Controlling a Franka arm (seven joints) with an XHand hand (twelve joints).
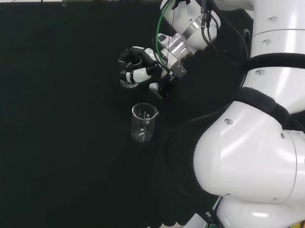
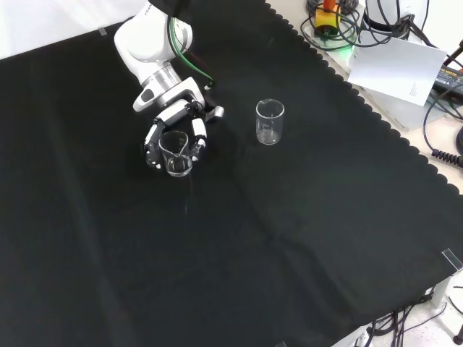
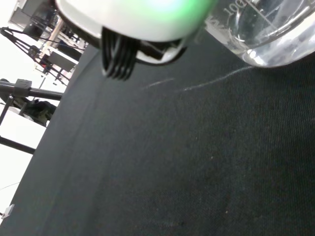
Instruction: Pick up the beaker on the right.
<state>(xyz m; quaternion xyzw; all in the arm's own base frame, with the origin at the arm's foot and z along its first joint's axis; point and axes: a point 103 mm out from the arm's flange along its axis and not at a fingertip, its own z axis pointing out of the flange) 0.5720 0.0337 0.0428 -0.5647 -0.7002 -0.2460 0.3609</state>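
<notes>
- Altogether two clear glass beakers show on the black cloth [image 2: 289,238], and one robot hand [image 2: 155,141] works among them.
- One beaker, the held beaker [image 2: 176,154], sits inside the hand in the front view; the black and white fingers [image 2: 197,137] are curled round its sides, so the hand is closed around this glass.
- In the head view the same hand [image 1: 141,70] is left of the big white arm links [image 1: 266,146], and the held beaker [image 1: 127,80] is only partly visible between the fingers.
- The other one, the free beaker [image 2: 270,121], stands upright and alone, to the right of the hand in the front view and well apart from it; nothing touches it.
- In the head view the free beaker [image 1: 143,123] is nearer to the camera than the hand, just below it in the picture.
- Both beakers look empty; I see no liquid in the free one, and for the held one I cannot tell with certainty.
- In the wrist view the thick glass base of the held beaker [image 3: 261,34] is very close, just above the cloth [image 3: 172,162]; whether it touches the cloth I cannot tell. A blurred white part of the hand [image 3: 138,19] is beside it.
- Between the two beakers the cloth is bare.
- Beyond the cloth's scalloped edge in the front view lie a white sheet of paper [image 2: 394,69] and some cables [image 2: 333,29].
</notes>
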